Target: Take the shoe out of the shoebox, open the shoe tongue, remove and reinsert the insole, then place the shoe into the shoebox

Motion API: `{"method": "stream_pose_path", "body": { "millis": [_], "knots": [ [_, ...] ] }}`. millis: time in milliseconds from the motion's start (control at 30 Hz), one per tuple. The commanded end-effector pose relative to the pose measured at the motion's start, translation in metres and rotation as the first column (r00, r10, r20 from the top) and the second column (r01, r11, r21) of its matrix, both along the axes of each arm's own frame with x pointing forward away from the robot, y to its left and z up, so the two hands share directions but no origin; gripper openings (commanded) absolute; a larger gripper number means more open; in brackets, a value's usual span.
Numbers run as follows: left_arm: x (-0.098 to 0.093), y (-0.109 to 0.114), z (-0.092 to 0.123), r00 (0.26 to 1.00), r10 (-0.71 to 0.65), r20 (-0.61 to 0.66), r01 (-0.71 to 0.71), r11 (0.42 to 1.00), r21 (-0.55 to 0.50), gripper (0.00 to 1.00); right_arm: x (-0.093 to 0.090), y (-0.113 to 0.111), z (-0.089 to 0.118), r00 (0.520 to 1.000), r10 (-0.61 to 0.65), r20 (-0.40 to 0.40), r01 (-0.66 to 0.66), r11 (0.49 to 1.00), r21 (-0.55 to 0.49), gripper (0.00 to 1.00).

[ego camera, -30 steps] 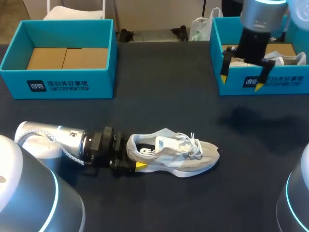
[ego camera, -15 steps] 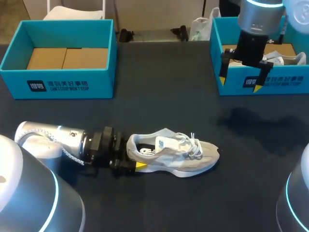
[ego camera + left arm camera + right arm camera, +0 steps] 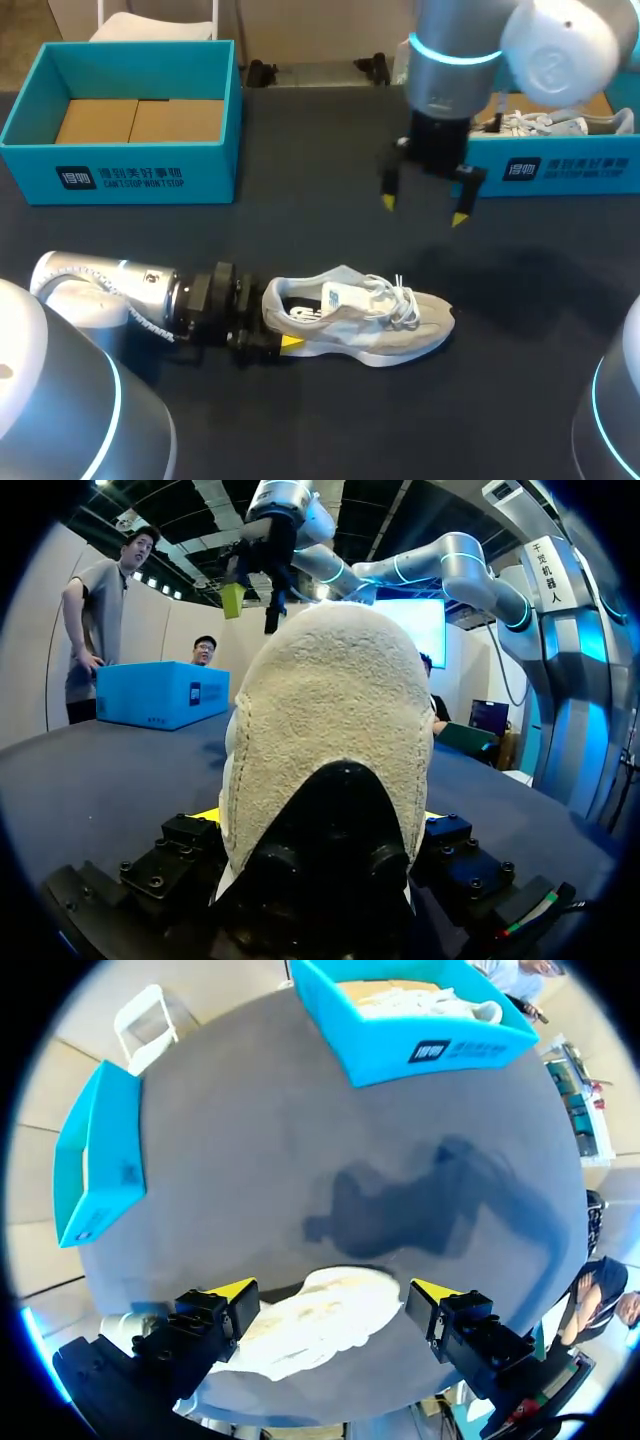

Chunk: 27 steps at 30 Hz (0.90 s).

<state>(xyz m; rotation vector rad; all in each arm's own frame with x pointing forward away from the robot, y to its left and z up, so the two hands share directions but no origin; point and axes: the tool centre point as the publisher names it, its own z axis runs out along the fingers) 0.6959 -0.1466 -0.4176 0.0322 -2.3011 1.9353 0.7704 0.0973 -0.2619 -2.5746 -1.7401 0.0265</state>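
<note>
**Grey-white shoe pinned at the heel as our right arm swings in**

Out of its box already, the shoe (image 3: 355, 315) lies on its sole on the dark table (image 3: 300, 230). Our left gripper (image 3: 272, 322) clamps it from behind, one finger on each side of the heel, and neither the shoe nor that grip has shifted over the last second.

What has changed is our right gripper (image 3: 423, 210). A second ago it hung over the front wall of the shoebox (image 3: 560, 168) that stands beyond the shoe's toe. Now it has come away from that box and hovers above bare table just beyond the shoe's laces, fingers spread wide with nothing between them. From its own wrist camera the shoe shows below, framed between the two yellow tips but well clear of them.

We take this to mean the lifting-out step is done and the right arm is lining up for the tongue, with the left arm acting as a vice. The tongue looks unopened and the insole still seems to be inside.

Counting outward from the shoe:
- One shoe on the table, plus a second pale shoe (image 3: 540, 122) lying in the box beyond the toe.
- Two teal shoeboxes, the other shoebox (image 3: 150, 165) standing beyond the heel.
- Two brown cardboard panels (image 3: 140, 120) side by side in that other box.
- Two arms, one gripping and one free.
</note>
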Motion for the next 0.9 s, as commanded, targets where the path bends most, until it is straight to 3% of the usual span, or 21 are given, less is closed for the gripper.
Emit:
{"method": "stream_pose_path", "body": {
  "millis": [33, 400, 733, 900],
  "knots": [
    [-0.001, -0.001, 0.000, 1.000, 0.003, 0.000, -0.003, 1.000, 0.001, 0.00, 0.002, 0.013, -0.005, 1.000, -0.001, -0.001, 0.001, 1.000, -0.015, 1.00],
    [-0.001, -0.001, 0.000, 1.000, 0.003, 0.000, -0.003, 1.000, 0.001, 0.00, 0.002, 0.013, -0.005, 1.000, -0.001, -0.001, 0.001, 1.000, -0.015, 1.00],
    [-0.001, -0.001, 0.000, 1.000, 0.003, 0.000, -0.003, 1.000, 0.001, 0.00, -0.045, 0.084, -0.010, 0.964, 0.263, 0.045, -0.262, 0.965, -0.020, 1.00],
    [-0.001, -0.001, 0.000, 1.000, 0.003, 0.000, -0.003, 1.000, 0.001, 0.00, -0.053, 0.094, -0.014, 0.959, 0.282, 0.025, -0.282, 0.960, -0.005, 1.00]
  ]
}}
